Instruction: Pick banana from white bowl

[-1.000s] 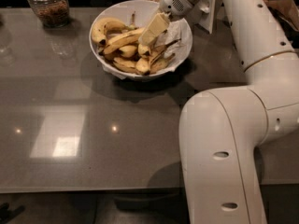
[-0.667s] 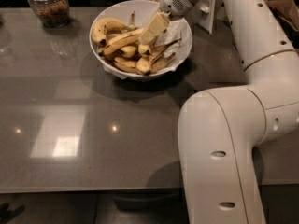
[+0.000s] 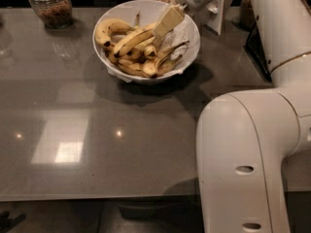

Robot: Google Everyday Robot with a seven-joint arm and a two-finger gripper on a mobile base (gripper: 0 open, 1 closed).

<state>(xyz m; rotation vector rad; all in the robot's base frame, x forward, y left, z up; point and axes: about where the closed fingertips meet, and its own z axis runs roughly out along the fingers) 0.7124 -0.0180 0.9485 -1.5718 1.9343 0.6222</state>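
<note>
The white bowl [image 3: 103,57] stands at the far side of the grey table [image 3: 97,130], lined with crumpled white paper [image 3: 183,32] and heaped with bananas; a thick curved one [image 3: 108,29] lies at its left, short stubby ones [image 3: 148,68] at the front; the banana [image 3: 132,41] lies on top of the heap, its long axis running from lower left up to upper right; the gripper [image 3: 166,22] reaches down over the bowl's right half, its tip just beside the banana's upper end; it has closed, but whether it is holding cannot be told; a glass jar [image 3: 50,6] with brown contents stands well left of the bowl; a white card [image 3: 217,14] stands upright behind the gripper.
</note>
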